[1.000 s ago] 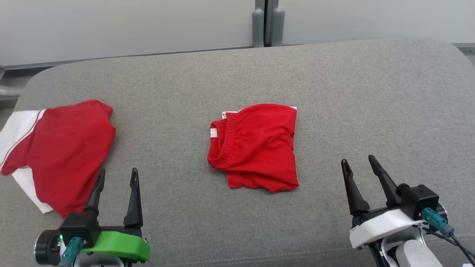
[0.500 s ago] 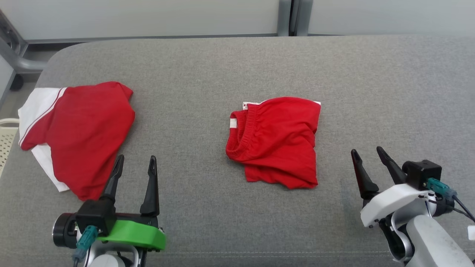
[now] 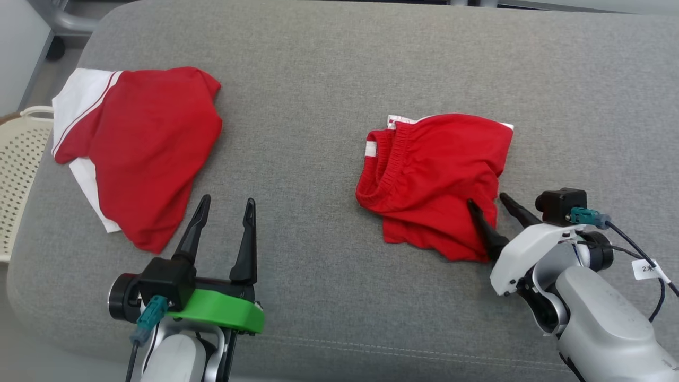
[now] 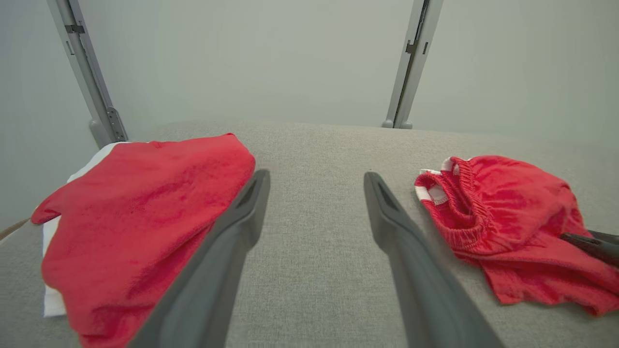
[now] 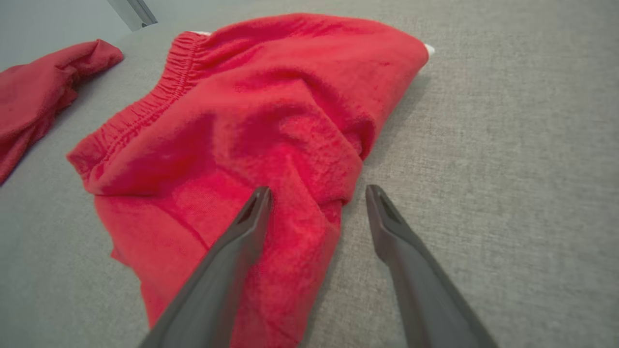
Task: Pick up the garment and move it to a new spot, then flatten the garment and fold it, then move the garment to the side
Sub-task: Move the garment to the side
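The garment (image 3: 435, 175) is a crumpled pair of red shorts with an elastic waistband, lying right of centre on the grey cushion (image 3: 318, 79). In the right wrist view the garment (image 5: 251, 111) lies close ahead. My right gripper (image 3: 486, 199) is open at its near right edge. There its left finger (image 5: 232, 251) is over the red cloth and its right finger (image 5: 406, 256) over bare cushion. My left gripper (image 3: 228, 200) is open with nothing between its fingers, hovering between the two red cloths. In the left wrist view the garment (image 4: 503, 212) sits right of my left gripper (image 4: 316, 175).
A second red and white garment (image 3: 143, 148) lies spread at the left of the cushion. A cream perforated basket (image 3: 21, 159) stands beyond the cushion's left edge. Grey metal posts (image 4: 411, 63) rise against the wall behind.
The head camera has tilted down and shifted, so the whole picture moved. My right gripper has come forward to the garment's near right edge, still open. The left gripper stays open.
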Controlling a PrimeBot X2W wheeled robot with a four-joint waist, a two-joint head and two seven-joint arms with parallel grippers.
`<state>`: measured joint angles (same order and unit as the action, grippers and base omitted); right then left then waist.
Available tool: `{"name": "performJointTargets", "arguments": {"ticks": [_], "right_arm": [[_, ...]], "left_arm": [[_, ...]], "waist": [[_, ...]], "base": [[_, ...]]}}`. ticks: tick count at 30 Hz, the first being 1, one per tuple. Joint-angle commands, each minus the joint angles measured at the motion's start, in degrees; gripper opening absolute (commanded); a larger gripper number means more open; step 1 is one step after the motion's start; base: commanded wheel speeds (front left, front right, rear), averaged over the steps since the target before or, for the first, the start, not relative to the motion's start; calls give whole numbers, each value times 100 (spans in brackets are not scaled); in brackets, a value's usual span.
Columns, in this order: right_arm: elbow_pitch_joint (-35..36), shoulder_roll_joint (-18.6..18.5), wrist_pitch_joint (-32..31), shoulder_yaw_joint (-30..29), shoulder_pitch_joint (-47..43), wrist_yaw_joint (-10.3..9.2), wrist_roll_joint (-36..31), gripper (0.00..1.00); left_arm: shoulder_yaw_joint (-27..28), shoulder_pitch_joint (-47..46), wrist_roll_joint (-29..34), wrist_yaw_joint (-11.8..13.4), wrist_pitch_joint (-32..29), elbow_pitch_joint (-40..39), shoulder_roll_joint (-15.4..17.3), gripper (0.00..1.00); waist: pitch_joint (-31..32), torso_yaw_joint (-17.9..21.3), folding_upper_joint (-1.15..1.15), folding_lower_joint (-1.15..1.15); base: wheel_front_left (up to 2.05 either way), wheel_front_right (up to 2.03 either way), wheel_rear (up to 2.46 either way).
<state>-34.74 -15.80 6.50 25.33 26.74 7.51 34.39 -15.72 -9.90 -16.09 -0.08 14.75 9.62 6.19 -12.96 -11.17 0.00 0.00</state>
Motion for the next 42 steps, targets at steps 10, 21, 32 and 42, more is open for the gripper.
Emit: {"name": "performJointTargets", "arguments": {"ticks": [10, 21, 32, 42], "right_arm": [[-19, -222, -245, 550, 69, -3, 894, 0], [516, -695, 27, 401, -181, -6, 821, 0], [458, -672, 217, 2, -151, -6, 199, 0], [95, -717, 553, -4, 1009, -6, -209, 0]], "left_arm": [[81, -204, 90, -67, 47, 85, -69, 100], [305, -191, 193, -66, 42, -85, 64, 100], [321, -406, 316, -90, -22, -311, 315, 100], [97, -1019, 467, -236, -301, -602, 444, 100]], "waist": [[-191, -18, 0, 0], [-268, 727, 0, 0], [-588, 1848, 0, 0], [-1232, 2436, 0, 0]], "base": [[0, 0, 0], [0, 0, 0], [0, 0, 0], [0, 0, 0]]}}
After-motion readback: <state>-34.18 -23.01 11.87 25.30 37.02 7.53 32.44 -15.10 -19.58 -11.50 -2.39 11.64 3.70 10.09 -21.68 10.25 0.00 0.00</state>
